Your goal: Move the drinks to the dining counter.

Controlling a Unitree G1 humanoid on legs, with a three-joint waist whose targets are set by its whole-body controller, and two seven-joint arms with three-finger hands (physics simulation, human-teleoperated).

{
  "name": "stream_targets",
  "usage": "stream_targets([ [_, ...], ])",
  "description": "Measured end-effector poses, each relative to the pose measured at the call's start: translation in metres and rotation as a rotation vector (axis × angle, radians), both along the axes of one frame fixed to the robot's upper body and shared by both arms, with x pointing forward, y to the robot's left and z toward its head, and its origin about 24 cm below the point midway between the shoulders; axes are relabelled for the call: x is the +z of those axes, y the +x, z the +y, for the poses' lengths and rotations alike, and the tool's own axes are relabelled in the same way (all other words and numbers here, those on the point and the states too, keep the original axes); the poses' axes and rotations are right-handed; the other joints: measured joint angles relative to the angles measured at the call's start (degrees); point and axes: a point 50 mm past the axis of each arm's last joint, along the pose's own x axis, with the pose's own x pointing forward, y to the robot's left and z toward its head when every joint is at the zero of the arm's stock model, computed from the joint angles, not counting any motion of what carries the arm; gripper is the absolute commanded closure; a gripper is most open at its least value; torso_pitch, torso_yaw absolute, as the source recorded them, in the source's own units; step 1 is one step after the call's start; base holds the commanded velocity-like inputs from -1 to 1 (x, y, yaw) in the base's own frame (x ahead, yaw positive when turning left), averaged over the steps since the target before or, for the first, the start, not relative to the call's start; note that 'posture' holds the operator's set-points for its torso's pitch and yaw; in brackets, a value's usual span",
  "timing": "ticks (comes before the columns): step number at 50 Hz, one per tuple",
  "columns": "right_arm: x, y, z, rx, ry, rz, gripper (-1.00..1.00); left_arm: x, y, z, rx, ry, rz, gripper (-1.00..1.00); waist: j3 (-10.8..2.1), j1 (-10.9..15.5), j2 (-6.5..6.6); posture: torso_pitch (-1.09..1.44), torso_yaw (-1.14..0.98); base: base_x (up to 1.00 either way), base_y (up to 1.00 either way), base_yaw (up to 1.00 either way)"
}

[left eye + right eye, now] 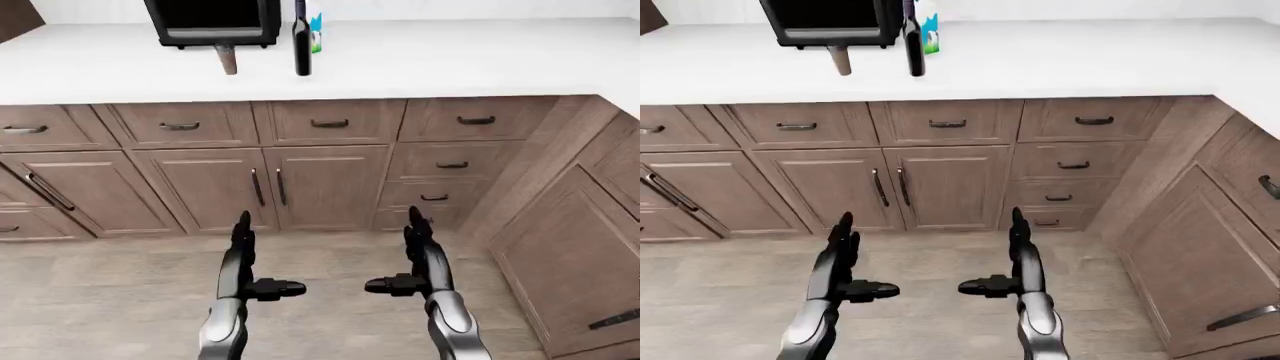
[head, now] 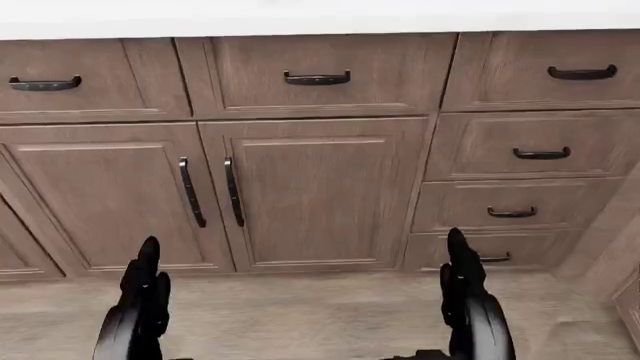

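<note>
the dark bottle [image 1: 302,41] stands upright on the white surface [image 1: 450,60] beside a carton [image 1: 315,30], well up and away from both hands; left hand [image 1: 243,259] and right hand [image 1: 418,255] hang empty, fingers spread, about equally far.

Bare countertop [image 1: 480,52] right of bottle [image 1: 301,41]

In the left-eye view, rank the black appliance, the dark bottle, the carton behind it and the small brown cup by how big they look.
1. black appliance, cut off at the top edge
2. dark bottle
3. and 4. small brown cup and carton: unsure, since the bottle hides most of the carton.
</note>
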Motion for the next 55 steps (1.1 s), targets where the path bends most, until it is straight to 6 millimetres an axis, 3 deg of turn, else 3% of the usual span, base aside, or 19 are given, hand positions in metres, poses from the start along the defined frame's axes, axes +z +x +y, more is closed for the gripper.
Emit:
stream_targets([
  [1,0.009,0.002,-0.001,0.005,-0.014,-0.018,-1.00,0.009,0.004,0.001,-0.001,0.006,-0.015,-1.00,-0.19,0.0,-0.24,0.00,0.00,0.00,0.00,0.00],
  [3,0.043,0.012,-0.002,0.011,-0.052,-0.124,-1.00,0.047,0.019,0.004,0.009,0.022,-0.122,-1.00,-2.49,0.2,-0.29,0.00,0.00,0.00,0.00,0.00],
  [5,0.065,0.019,-0.004,0.018,-0.077,-0.187,-1.00,0.073,0.026,0.004,0.020,0.031,-0.206,-1.00,-1.77,0.3,-0.75,0.00,0.00,0.00,0.00,0.00],
  [8,0.096,0.030,-0.011,0.019,-0.120,-0.231,-1.00,0.094,0.035,-0.007,-0.013,0.042,-0.249,-1.00,-3.40,0.6,-0.54,0.00,0.00,0.00,0.00,0.00],
  [14,0.155,0.039,-0.013,0.049,-0.198,-0.312,-1.00,0.150,0.067,-0.016,-0.038,0.047,-0.322,-1.00,-3.81,0.6,-0.67,0.00,0.00,0.01,0.02,0.00],
  [18,0.175,0.044,-0.017,0.047,-0.219,-0.339,-1.00,0.169,0.077,-0.020,-0.045,0.052,-0.358,-1.00,-4.32,0.1,0.69,0.00,0.00,0.08,0.12,0.00],
  [21,0.185,0.048,-0.020,0.039,-0.235,-0.354,-1.00,0.186,0.083,-0.021,-0.048,0.049,-0.400,-1.00,-3.48,0.0,2.12,0.00,0.00,0.12,0.13,0.00],
  [23,0.193,0.050,-0.017,0.056,-0.247,-0.363,-1.00,0.198,0.087,-0.011,-0.012,0.050,-0.422,-1.00,-2.89,0.1,1.44,0.00,0.00,0.19,0.12,0.00],
  [27,0.208,0.052,-0.012,0.084,-0.258,-0.405,-1.00,0.213,0.084,0.005,0.067,0.048,-0.455,-1.00,-2.81,0.4,1.73,0.00,0.00,0.22,0.13,0.00],
  [30,0.213,0.056,-0.007,0.099,-0.271,-0.422,-1.00,0.227,0.078,0.002,0.064,0.062,-0.513,-1.00,-2.73,0.5,0.30,0.00,0.00,0.22,0.13,0.00],
  [34,0.222,0.060,0.003,0.131,-0.280,-0.446,-1.00,0.237,0.072,0.001,0.056,0.059,-0.556,-1.00,-2.12,0.8,-2.58,0.00,0.00,0.26,0.13,0.00],
  [36,0.225,0.061,0.003,0.128,-0.287,-0.447,-1.00,0.235,0.072,-0.002,0.044,0.049,-0.537,-1.00,-1.42,0.1,-1.30,0.00,0.00,0.29,0.13,0.00],
  [39,0.221,0.063,0.001,0.116,-0.282,-0.431,-1.00,0.227,0.074,-0.006,0.028,0.043,-0.504,-1.00,-1.94,-0.2,-2.06,0.00,0.00,0.29,0.13,0.00],
  [42,0.227,0.061,0.003,0.121,-0.287,-0.462,-1.00,0.230,0.073,-0.004,0.039,0.039,-0.518,-1.00,-1.70,-0.2,-0.60,0.00,0.00,0.29,0.14,0.00],
  [44,0.233,0.059,0.005,0.129,-0.294,-0.491,-1.00,0.233,0.072,-0.002,0.056,0.033,-0.534,-1.00,-1.44,-0.6,0.97,0.00,0.00,0.29,0.20,0.00],
  [47,0.235,0.058,0.006,0.133,-0.300,-0.507,-1.00,0.234,0.070,-0.003,0.056,0.031,-0.546,-1.00,-2.28,-0.8,4.15,0.00,0.00,0.29,0.23,0.00],
  [51,0.228,0.060,0.015,0.183,-0.291,-0.483,-1.00,0.229,0.070,0.004,0.089,0.037,-0.524,-1.00,-1.59,0.6,2.98,0.00,0.00,0.29,0.41,0.00],
  [55,0.230,0.059,0.011,0.173,-0.289,-0.483,-1.00,0.229,0.070,0.005,0.093,0.045,-0.525,-1.00,-1.09,0.8,0.09,0.00,0.00,0.29,0.42,0.00],
])
